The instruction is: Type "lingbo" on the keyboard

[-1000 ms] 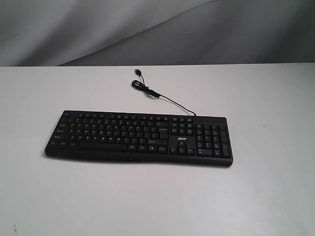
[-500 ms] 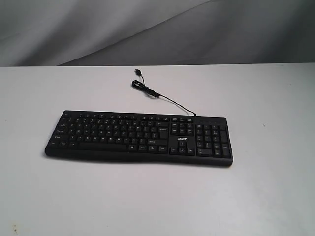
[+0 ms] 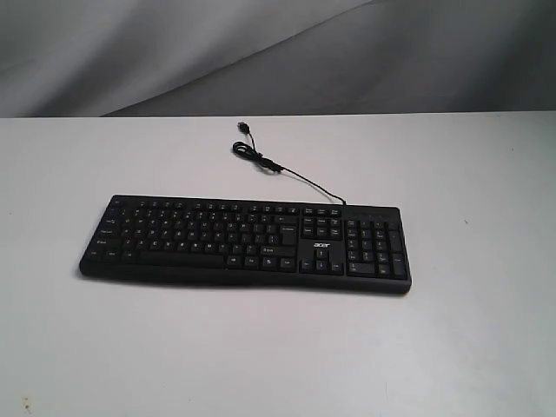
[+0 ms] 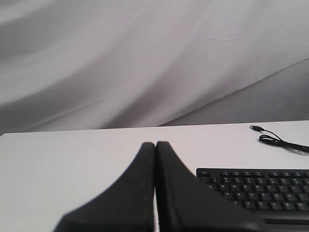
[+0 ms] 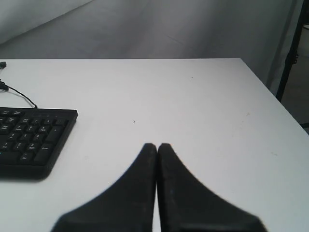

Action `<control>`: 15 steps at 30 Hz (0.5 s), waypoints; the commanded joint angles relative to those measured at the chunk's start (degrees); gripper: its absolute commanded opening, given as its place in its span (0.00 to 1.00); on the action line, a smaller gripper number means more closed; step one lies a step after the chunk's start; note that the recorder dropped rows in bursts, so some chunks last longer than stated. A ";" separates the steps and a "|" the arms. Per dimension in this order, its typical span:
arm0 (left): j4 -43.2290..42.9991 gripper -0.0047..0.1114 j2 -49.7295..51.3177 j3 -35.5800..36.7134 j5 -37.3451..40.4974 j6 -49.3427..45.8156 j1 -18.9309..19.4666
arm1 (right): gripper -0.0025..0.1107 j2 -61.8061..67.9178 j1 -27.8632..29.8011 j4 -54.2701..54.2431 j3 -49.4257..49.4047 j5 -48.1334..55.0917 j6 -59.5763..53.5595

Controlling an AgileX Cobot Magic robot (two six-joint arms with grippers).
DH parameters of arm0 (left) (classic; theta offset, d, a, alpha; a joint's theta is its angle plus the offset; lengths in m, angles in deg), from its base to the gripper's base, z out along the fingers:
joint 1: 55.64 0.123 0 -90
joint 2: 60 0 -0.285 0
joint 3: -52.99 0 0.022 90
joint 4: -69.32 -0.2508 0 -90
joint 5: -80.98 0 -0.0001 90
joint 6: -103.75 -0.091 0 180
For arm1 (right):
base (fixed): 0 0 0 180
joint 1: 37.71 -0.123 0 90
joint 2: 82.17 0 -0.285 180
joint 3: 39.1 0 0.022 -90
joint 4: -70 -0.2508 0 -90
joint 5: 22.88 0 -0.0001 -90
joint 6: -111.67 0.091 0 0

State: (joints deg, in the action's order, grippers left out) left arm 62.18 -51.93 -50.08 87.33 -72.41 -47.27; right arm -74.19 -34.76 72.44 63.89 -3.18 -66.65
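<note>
The long black keyboard with a number pad and white "acer" logo lies flat in the middle of the white table. Its thin black USB cable curls away behind it. Neither arm shows in the exterior view. In the left wrist view my left gripper is shut and empty, above the table off the keyboard's letter end. In the right wrist view my right gripper is shut and empty, over bare table beside the keyboard's number-pad end.
A grey cloth backdrop hangs behind the table. The table's edge and a black stand leg show in the right wrist view. Small specks mark the table near the front left corner.
</note>
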 commanded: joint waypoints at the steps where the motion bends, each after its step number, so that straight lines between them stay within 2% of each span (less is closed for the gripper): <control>1: -0.01 0.04 -0.28 0.28 -0.56 0.12 -0.38 | 0.02 -0.19 0.50 3.17 -0.21 -3.28 -0.15; 7: -0.01 0.04 -0.28 0.28 -0.56 0.12 -0.38 | 0.02 -0.19 0.50 1.76 -0.21 -24.06 0.07; 15: -0.01 0.04 -0.28 0.28 -0.56 0.12 -0.38 | 0.02 -0.19 0.50 1.46 -0.21 -43.85 2.82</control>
State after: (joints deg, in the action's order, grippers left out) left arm 62.18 -51.93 -50.08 87.33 -72.41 -47.27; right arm -74.28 -34.76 74.58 63.89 -38.44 -66.47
